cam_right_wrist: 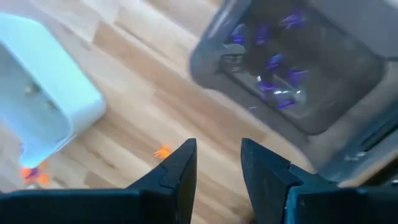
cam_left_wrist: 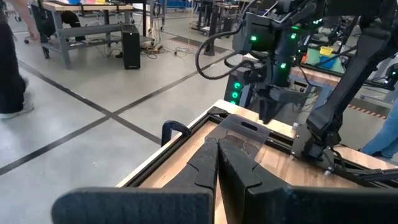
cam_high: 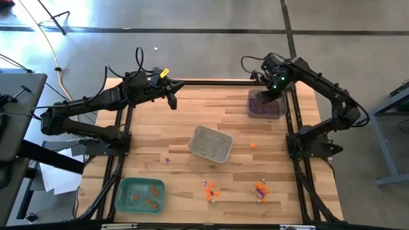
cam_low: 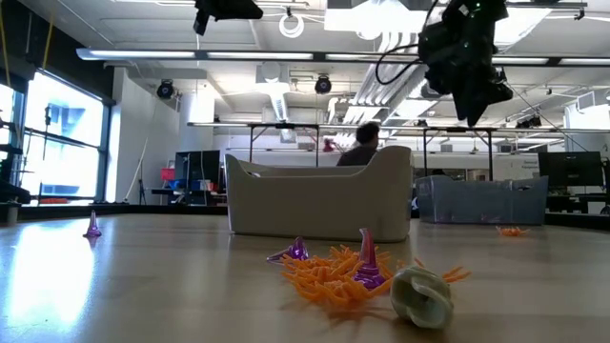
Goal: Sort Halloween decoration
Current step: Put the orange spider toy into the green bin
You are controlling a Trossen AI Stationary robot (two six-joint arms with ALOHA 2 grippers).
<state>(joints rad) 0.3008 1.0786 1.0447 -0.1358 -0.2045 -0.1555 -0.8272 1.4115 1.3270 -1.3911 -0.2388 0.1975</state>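
Note:
Halloween decorations lie loose on the wooden table: an orange, purple and pale cluster (cam_low: 367, 276) near the front edge (cam_high: 211, 190), another cluster (cam_high: 261, 189), a lone orange piece (cam_high: 254, 145) and a purple one (cam_high: 168, 160). Purple pieces lie in the dark tray (cam_right_wrist: 283, 78) at the far right (cam_high: 252, 110). Orange pieces lie in the green tray (cam_high: 124, 203). A pale grey tray (cam_high: 220, 153) in the middle holds a few small pale pieces. My right gripper (cam_right_wrist: 217, 163) hangs open over the dark tray's near rim (cam_high: 267, 97), nothing between its fingers. My left gripper (cam_high: 172, 102) is shut in the air at the far left.
A black metal frame (cam_high: 211, 82) runs along the table's far edge and down both sides. Bare wood lies between the pale tray and the dark tray. Beyond the table a person (cam_low: 360, 145) sits in the room.

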